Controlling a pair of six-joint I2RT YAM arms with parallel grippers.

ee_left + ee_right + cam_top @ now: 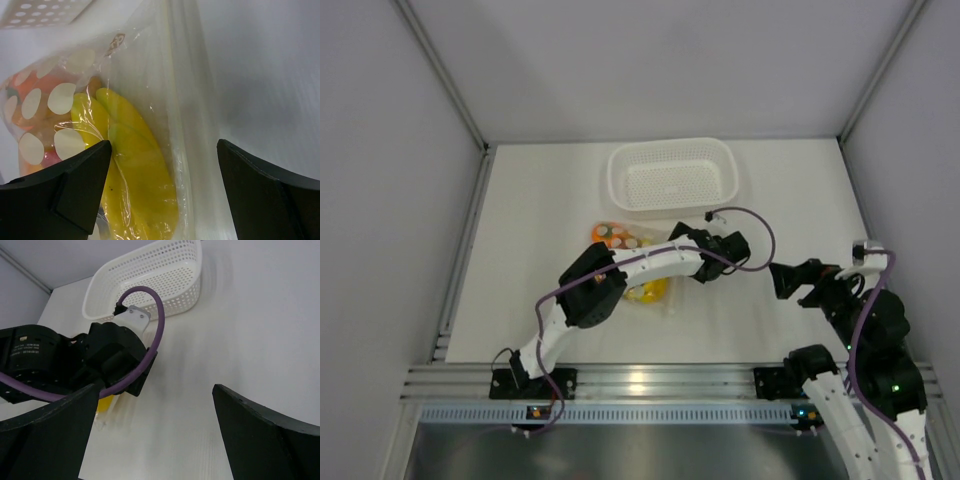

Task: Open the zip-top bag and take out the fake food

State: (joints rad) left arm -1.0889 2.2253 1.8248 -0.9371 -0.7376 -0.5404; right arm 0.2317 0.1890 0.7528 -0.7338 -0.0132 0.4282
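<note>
The zip-top bag (638,268), clear with white dots, lies flat in the middle of the table, partly under my left arm. In the left wrist view the bag (172,75) fills the left and middle of the frame, its zip strip running up between my fingers. Inside are the yellow banana (135,165) and orange-red pieces (25,100); the other food is hidden. My left gripper (164,150) is open, hovering close over the bag's zip edge, and shows in the top view (692,262). My right gripper (798,290) is open and empty, to the right of the bag (156,390).
The white perforated basket (732,165) stands behind the bag, also seen in the right wrist view (165,270) and the left wrist view (45,10). The left arm's wrist and purple cable (150,295) lie between the right gripper and the bag. Walls enclose the table.
</note>
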